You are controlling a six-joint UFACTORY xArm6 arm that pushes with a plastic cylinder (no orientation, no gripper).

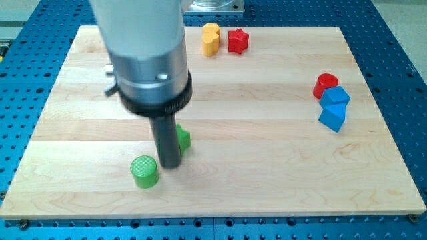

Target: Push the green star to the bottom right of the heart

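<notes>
The rod has no claw to open or close — its tip (169,165) sits against the left side of the green star (182,139), so a steady push toward the view's right, kept centred, should stop it spinning off. The star — low on the board, mostly hidden — lies well apart from the yellow heart (325,84).
</notes>
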